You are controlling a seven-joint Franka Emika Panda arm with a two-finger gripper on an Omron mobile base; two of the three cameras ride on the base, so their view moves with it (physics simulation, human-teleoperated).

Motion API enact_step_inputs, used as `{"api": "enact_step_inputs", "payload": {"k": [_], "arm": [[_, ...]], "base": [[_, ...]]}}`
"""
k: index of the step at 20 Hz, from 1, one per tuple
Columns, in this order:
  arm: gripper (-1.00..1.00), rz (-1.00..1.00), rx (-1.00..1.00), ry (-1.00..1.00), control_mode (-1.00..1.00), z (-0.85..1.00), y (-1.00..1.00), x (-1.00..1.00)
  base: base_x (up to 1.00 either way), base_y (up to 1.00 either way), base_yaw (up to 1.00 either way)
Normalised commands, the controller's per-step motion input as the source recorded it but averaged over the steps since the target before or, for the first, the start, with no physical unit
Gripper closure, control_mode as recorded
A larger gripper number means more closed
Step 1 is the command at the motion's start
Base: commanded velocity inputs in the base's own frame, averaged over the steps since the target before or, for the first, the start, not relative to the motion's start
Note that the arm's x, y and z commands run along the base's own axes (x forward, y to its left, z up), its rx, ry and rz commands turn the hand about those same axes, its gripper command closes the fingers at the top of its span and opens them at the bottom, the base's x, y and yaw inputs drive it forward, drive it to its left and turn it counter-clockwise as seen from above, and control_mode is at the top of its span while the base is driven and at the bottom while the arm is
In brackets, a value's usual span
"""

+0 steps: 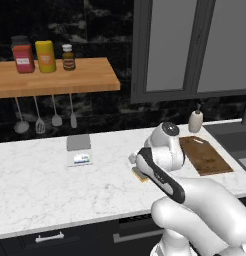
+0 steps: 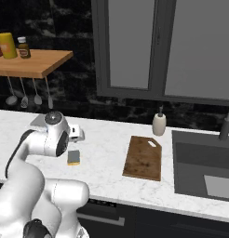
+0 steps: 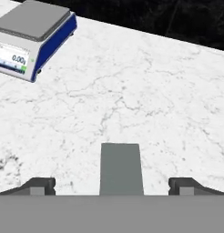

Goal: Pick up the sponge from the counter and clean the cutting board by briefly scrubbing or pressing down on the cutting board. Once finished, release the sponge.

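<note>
The sponge (image 2: 73, 157), a yellow-tan pad with a dark grey top, lies flat on the white marble counter (image 2: 107, 139). In the left base view the arm covers most of it, leaving a corner of the sponge (image 1: 140, 175) showing. The hand view has the sponge (image 3: 119, 168) low in the middle, between the two dark fingertips (image 3: 41, 185). My gripper (image 3: 111, 186) is open and hangs above the sponge, one fingertip on each side. The dark brown cutting board (image 2: 144, 158) lies to the sponge's right, next to the sink, and nothing is on the cutting board (image 1: 205, 155).
A grey kitchen scale (image 1: 78, 150) stands left of and behind the sponge, also in the hand view as the scale (image 3: 32, 36). A soap dispenser (image 2: 158, 123) stands behind the board. The sink (image 2: 205, 167) is at far right. A wooden shelf (image 1: 55, 75) with jars hangs above.
</note>
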Motion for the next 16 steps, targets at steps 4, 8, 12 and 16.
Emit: {"api": "enact_step_inputs", "payload": {"k": [4,8,12,16], "arm": [[-1.0,0.0,0.02,-0.25,-1.0,0.26,-0.1,-0.91],[-1.0,0.0,0.06,-0.23,-1.0,0.0,-0.21,-1.0],[-1.0,-0.02,0.06,-0.28,-1.0,0.13,-0.26,-1.0],[-1.0,-0.01,0.06,-0.34,-1.0,0.08,-0.23,-1.0]], "base": [[0.0,0.0,0.0],[0.0,0.0,0.0],[0.0,0.0,0.0],[0.0,0.0,0.0]]}}
